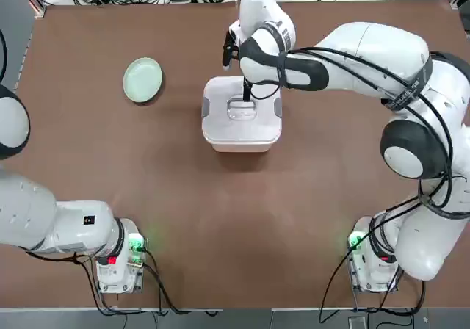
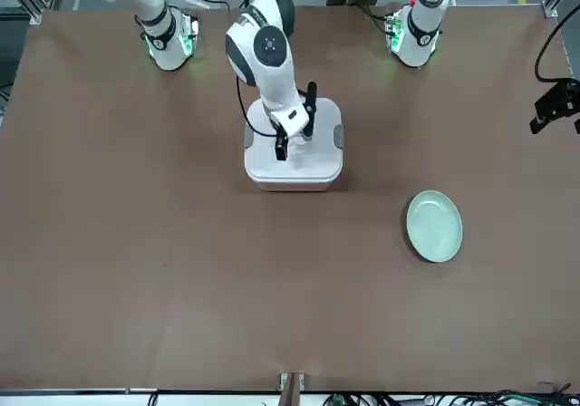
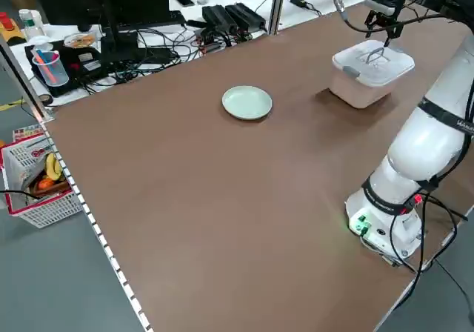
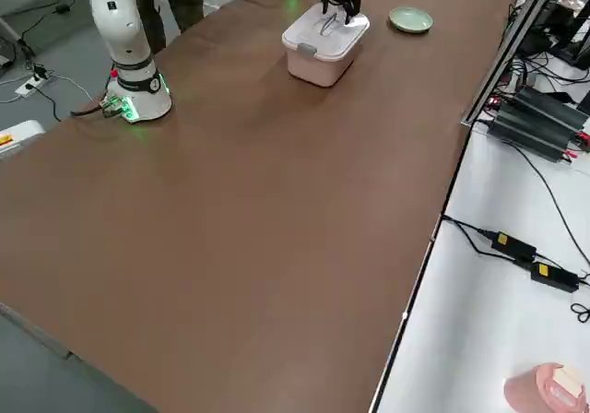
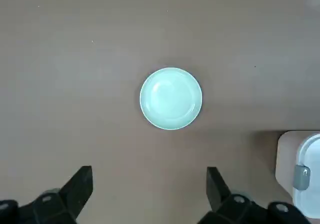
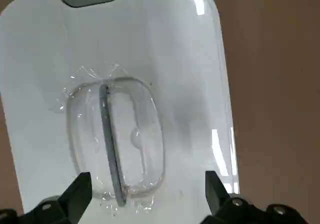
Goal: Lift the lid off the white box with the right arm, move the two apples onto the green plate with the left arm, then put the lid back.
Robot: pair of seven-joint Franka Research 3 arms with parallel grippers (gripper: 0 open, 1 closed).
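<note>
Right claw poised over the lid's handle, ready to descend

The lid (image 1: 242,129) sits closed on the white box (image 3: 355,91), near mid-tabletop (image 1: 183,197) and to the right of the green plate (image 1: 142,79). Its loop handle (image 6: 112,144) stands up from the middle, with its long axis running roughly from one side clip (image 1: 205,107) to the other, across the robot's front.

The right claw (image 6: 149,175) is directly above the lid, spread wide, holding nothing. The handle lies below it, its long axis nearly square to the line on which the fingers would close, though slightly askew and closer to one finger's side than to the middle. The next move probably calls for a small sideways correction, then a descent until the fingers straddle the loop. Coming down off-centre could press a fingertip onto the lid.

The right arm is clearly the nearer one. The left claw (image 5: 149,169) waits off toward the robot's left, also wide apart and with nothing in it.

Counted: one box, one lid, one loop handle, two side clips, one plate, two claws. No apples show; presumably both are inside the box, out of sight until the lid comes off.
</note>
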